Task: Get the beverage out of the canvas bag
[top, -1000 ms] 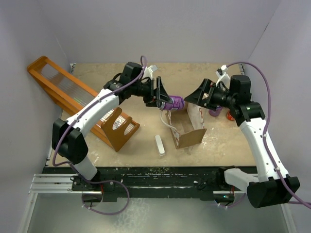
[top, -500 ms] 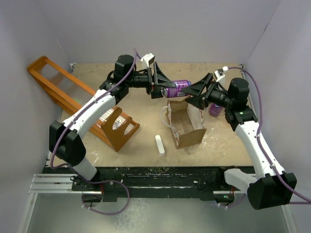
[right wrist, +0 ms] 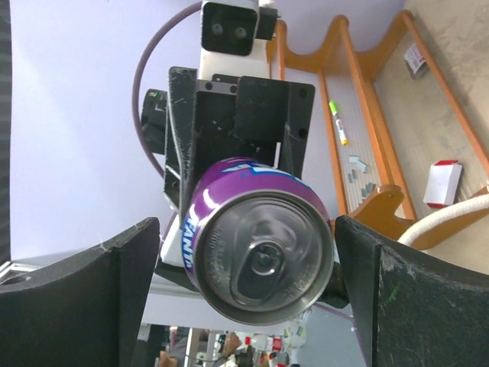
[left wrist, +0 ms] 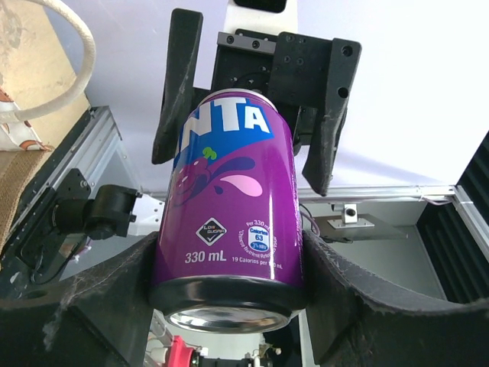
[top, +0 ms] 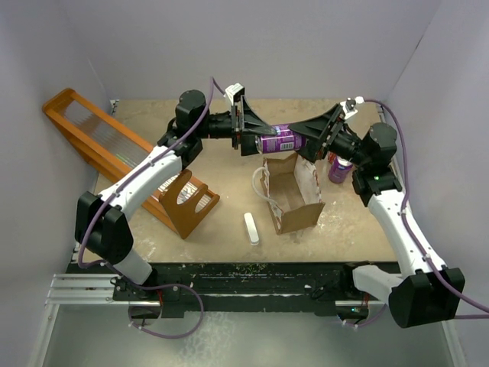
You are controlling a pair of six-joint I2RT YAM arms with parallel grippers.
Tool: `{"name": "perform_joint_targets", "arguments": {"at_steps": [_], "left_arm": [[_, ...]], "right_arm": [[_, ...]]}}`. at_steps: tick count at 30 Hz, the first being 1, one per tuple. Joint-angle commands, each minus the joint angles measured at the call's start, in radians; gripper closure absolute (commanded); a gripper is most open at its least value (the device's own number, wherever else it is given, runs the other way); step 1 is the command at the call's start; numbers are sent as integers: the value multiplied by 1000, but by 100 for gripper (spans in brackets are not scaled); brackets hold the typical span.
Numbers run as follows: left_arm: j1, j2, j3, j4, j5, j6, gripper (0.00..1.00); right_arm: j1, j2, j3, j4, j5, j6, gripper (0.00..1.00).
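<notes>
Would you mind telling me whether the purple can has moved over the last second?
Yes. In the top view the purple can has shifted up the image, from the far rim of the canvas bag to clear beyond it.

Tabletop: beige, mottled, scuffed. Long orange wooden rack lies along left side, brown end panel nearest centre. Canvas bag stands upright at centre, mouth open. Small white oblong piece lies flat just left of bag. Purple can stands upright near right edge, apart from bag.
</notes>
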Motion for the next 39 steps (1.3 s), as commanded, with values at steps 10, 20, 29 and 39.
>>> {"name": "perform_joint_targets", "arguments": {"at_steps": [10, 20, 29, 39], "left_arm": [[2, -75, -22, 138, 22, -41, 100], [2, -105, -57, 142, 29, -27, 100], [5, -147, -56, -18, 28, 184, 1], [14, -151, -15, -362, -5, 420, 1]], "right_arm": [[94, 31, 14, 205, -23, 83, 11], [104, 8, -28, 167, 19, 65, 75], [83, -120, 71, -181, 195, -164, 100], [53, -144, 487, -1103, 902, -680, 100]]}}
